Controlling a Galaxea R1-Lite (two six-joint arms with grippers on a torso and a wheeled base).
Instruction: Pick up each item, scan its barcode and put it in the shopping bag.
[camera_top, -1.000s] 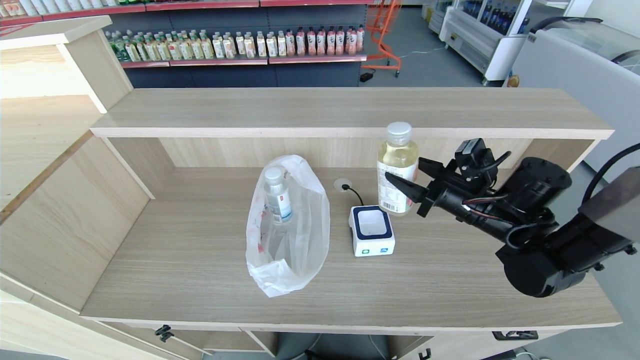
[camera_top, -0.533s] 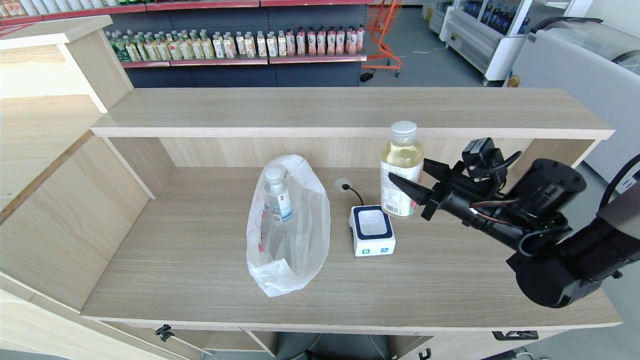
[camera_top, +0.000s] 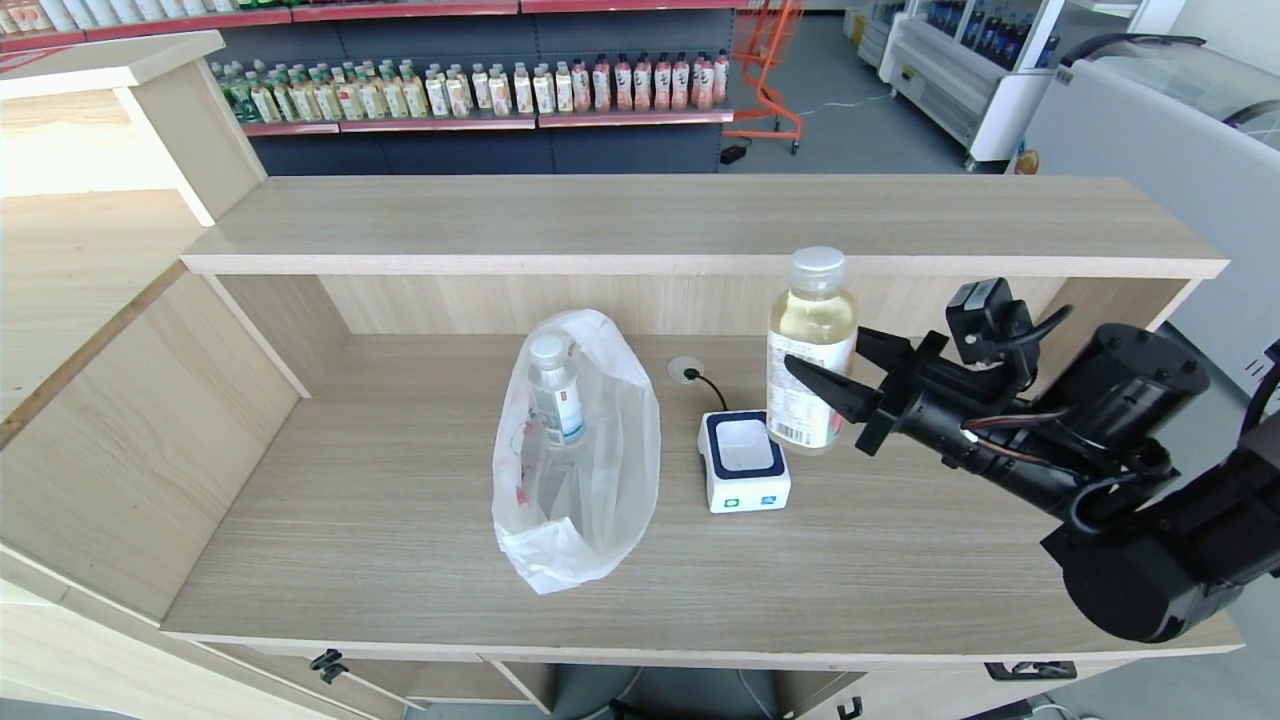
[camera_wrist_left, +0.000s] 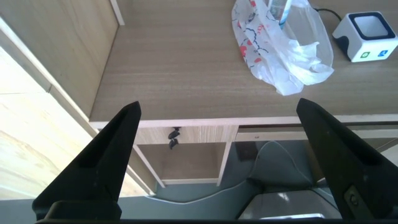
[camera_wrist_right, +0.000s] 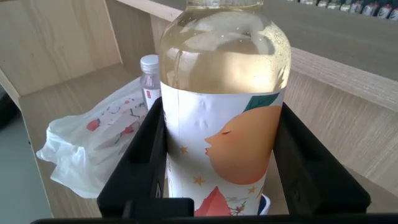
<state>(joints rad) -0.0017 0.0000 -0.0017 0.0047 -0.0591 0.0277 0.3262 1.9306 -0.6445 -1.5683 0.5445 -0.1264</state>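
Fingers of your left gripper stand wide apart, holding nothing, near the front edge of the wooden counter. Farther in, the clear plastic shopping bag lies with 1 small clear bottle inside. Beside it sits the white cube scanner. Just behind that, your right gripper clamps the upright pale-yellow drink bottle.
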